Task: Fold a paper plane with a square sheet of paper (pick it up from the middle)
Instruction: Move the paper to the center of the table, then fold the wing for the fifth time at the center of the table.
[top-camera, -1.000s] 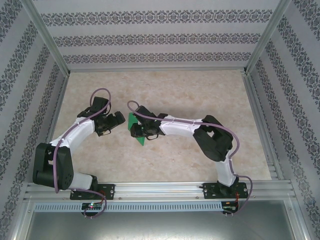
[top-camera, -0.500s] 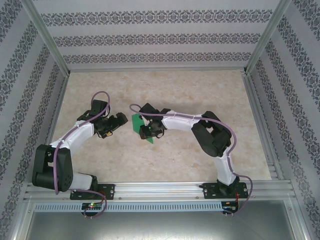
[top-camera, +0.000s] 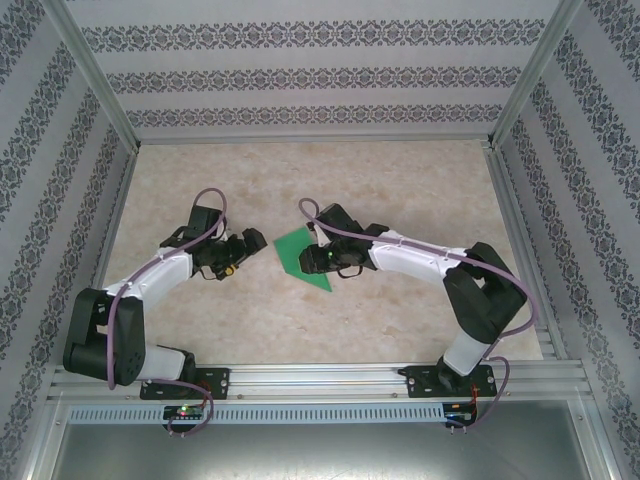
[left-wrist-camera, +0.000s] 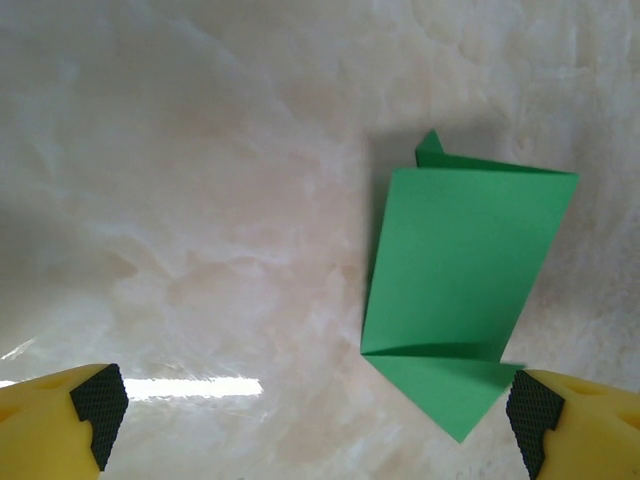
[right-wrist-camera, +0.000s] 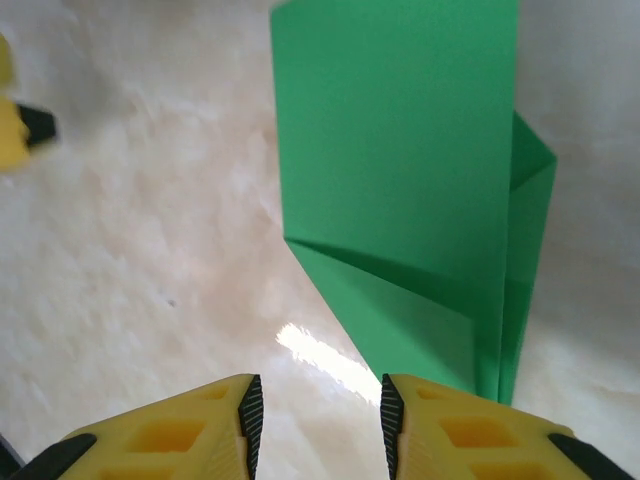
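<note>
The green paper sheet (top-camera: 297, 254) lies folded on the table between the two grippers, with a creased flap and a pointed tip toward the near side. In the left wrist view the green paper sheet (left-wrist-camera: 462, 265) sits ahead and to the right, its tip close to the right fingertip. My left gripper (top-camera: 248, 243) (left-wrist-camera: 315, 425) is wide open with bare table between its pads. My right gripper (top-camera: 320, 259) (right-wrist-camera: 318, 420) is open just off the sheet's near edge, holding nothing. The green paper sheet (right-wrist-camera: 400, 170) spreads out ahead of it.
The beige marble-look table (top-camera: 400, 190) is ringed by patterned walls and an aluminium frame (top-camera: 300, 378) at the near edge. A yellow finger of the left gripper (right-wrist-camera: 12, 130) appears at the left of the right wrist view.
The right arm has swung right and drawn back, and the paper has shifted right with it. The paper now lies more exposed and flat. The left gripper edged toward it.
</note>
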